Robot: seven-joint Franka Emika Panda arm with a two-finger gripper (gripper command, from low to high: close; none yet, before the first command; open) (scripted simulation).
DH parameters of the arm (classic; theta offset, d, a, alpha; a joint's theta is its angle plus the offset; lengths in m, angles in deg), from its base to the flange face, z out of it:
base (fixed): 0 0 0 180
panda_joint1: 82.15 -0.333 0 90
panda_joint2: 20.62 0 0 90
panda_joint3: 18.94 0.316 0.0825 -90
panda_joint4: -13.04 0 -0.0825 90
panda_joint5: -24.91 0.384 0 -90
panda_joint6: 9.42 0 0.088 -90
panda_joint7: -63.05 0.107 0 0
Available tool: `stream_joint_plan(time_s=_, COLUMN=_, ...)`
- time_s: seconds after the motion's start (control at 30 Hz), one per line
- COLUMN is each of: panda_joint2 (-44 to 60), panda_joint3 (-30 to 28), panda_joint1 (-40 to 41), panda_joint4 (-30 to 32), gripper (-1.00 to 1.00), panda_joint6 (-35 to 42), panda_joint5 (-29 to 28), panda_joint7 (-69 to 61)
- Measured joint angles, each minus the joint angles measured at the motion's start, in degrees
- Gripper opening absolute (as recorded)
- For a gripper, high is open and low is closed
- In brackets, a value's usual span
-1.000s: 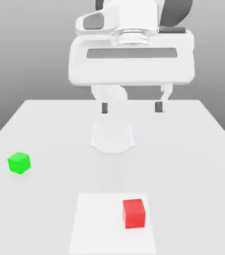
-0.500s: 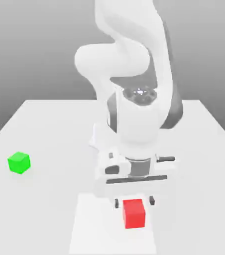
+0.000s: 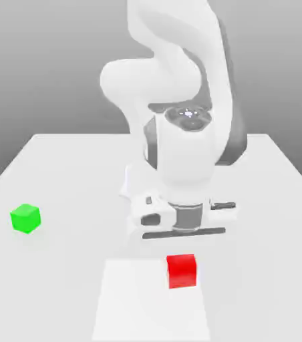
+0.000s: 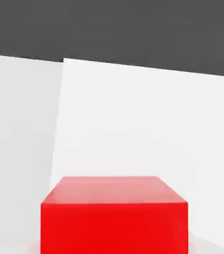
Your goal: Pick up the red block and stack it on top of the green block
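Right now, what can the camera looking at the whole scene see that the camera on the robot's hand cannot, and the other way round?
The exterior view alone shows the white robot arm bent down over the table, and the small bright-green cube sitting apart near the exterior view's left. The hand view alone gives a close look at the top face and one side face of the small bright-red cube. Both share that red cube, the white table and the paler white rectangle beneath the cube.

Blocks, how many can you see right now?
2. The red block is held just above the front of the table, just below the arm's hand. The green block sits alone toward the exterior view's left. The arm could hide others behind it.
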Motion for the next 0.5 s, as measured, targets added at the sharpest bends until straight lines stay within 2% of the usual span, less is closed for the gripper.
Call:
stream_joint_plan(time_s=0.13, panda_joint2=-3.7, panda_joint3=-4.8, panda_joint1=12.2, panda_joint4=1.8, gripper=-1.00, panda_joint6=1.6, panda_joint5=-2.7, panda_joint7=6.3)
stream_joint_plan(time_s=0.5, panda_joint2=-12.5, panda_joint3=-20.6, panda_joint1=36.7, panda_joint4=7.0, gripper=-1.00, panda_joint6=4.9, panda_joint5=-7.6, panda_joint7=22.7)
